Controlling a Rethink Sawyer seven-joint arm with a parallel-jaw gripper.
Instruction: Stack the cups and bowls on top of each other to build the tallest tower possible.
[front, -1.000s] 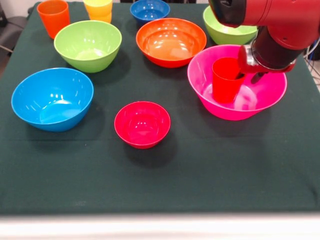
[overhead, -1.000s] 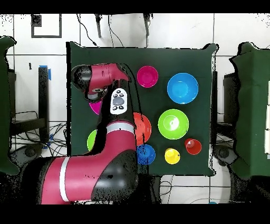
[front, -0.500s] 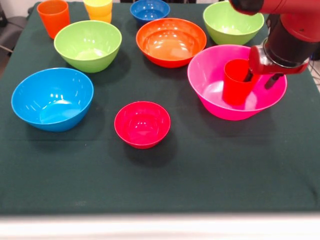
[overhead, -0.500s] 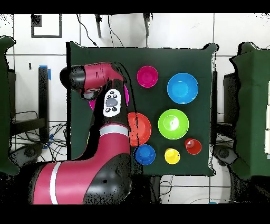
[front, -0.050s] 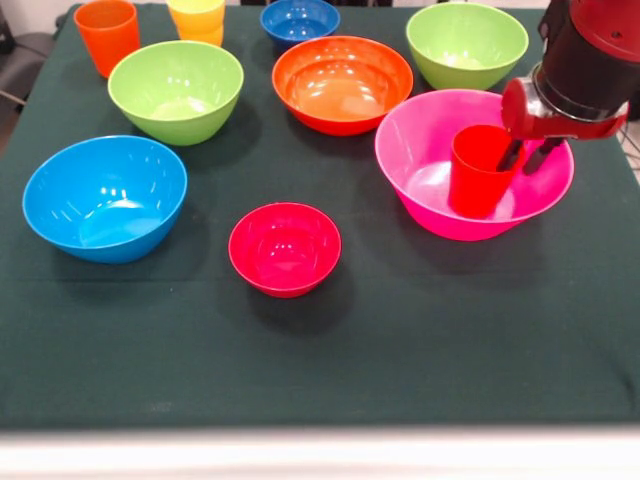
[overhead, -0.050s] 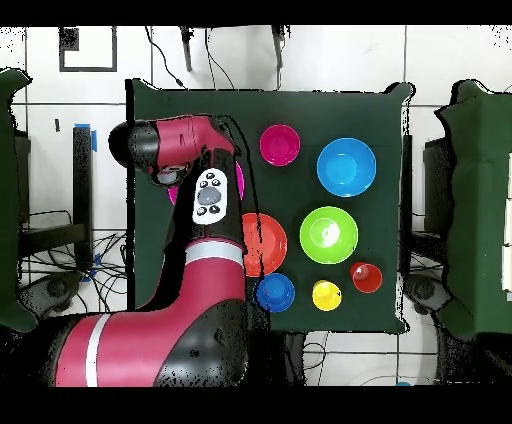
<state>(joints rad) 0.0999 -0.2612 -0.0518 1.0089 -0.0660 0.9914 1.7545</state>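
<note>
The red cup (front, -0.050s: 480, 172) stands upright inside the big pink bowl (front, -0.050s: 420, 165) at the right of the table. My gripper (front, -0.050s: 527, 155) is at the cup's right side, closing on its wall with one finger (front, -0.050s: 513, 152) inside the rim and the other outside. The small crimson bowl (front, -0.050s: 285, 248) sits alone in the middle of the cloth. In the overhead view the arm (overhead, -0.050s: 205, 190) covers the gripper, the cup and most of the pink bowl (overhead, -0.050s: 238, 180).
A light blue bowl (front, -0.050s: 105, 197) is at the left. Two lime green bowls (front, -0.050s: 175, 90) (front, -0.050s: 466, 43), an orange bowl (front, -0.050s: 342, 83) and a dark blue bowl (front, -0.050s: 300, 20) stand further back. An orange cup (front, -0.050s: 107, 33) and a yellow cup (front, -0.050s: 197, 18) are at the far left.
The gripper moved right within the pink bowl and the red cup moved right with it. The arm's upper part drew back out of the front view.
</note>
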